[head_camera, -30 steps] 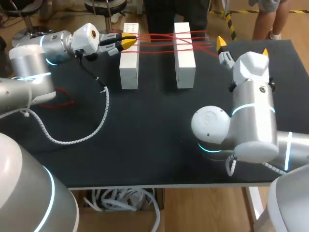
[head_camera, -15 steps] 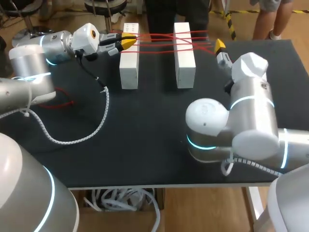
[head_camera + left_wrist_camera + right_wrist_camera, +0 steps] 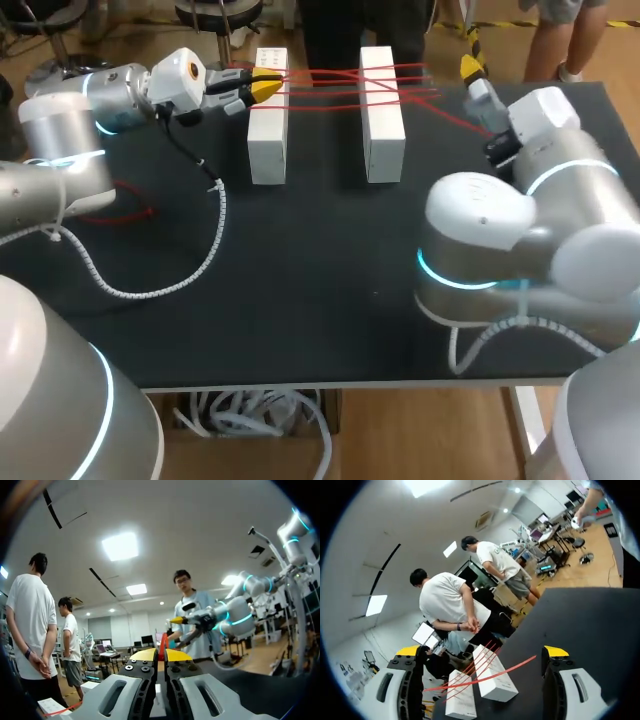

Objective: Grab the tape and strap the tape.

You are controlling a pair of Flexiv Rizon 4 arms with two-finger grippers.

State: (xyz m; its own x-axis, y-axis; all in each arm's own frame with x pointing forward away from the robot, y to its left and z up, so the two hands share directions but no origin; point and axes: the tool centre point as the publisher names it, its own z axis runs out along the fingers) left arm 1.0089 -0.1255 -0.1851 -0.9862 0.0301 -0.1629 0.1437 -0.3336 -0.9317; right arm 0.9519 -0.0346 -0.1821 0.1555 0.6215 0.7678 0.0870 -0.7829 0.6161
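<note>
Two white blocks [image 3: 268,115] [image 3: 382,100] stand side by side at the far middle of the black table [image 3: 300,300]. Red tape [image 3: 335,82] runs across both blocks in several crossing strands. My left gripper [image 3: 264,88] is at the left block's far end, shut on the tape [image 3: 163,644] pinched between its yellow tips. My right gripper [image 3: 481,652] stands open beyond the right block, near the far edge; only one yellow fingertip [image 3: 470,68] shows in the head view. A tape strand [image 3: 485,676] passes between its spread fingers without both touching it. The blocks [image 3: 492,675] lie ahead of it.
A loose red piece of tape [image 3: 130,203] lies at the table's left side under my left arm. That arm's white coiled cable [image 3: 190,265] loops over the table. My right arm's bulky elbow [image 3: 480,240] hangs over the right half.
My right arm has swung, carrying its open gripper farther back and to the right, toward the far edge. The left gripper has kept still with the tape.
</note>
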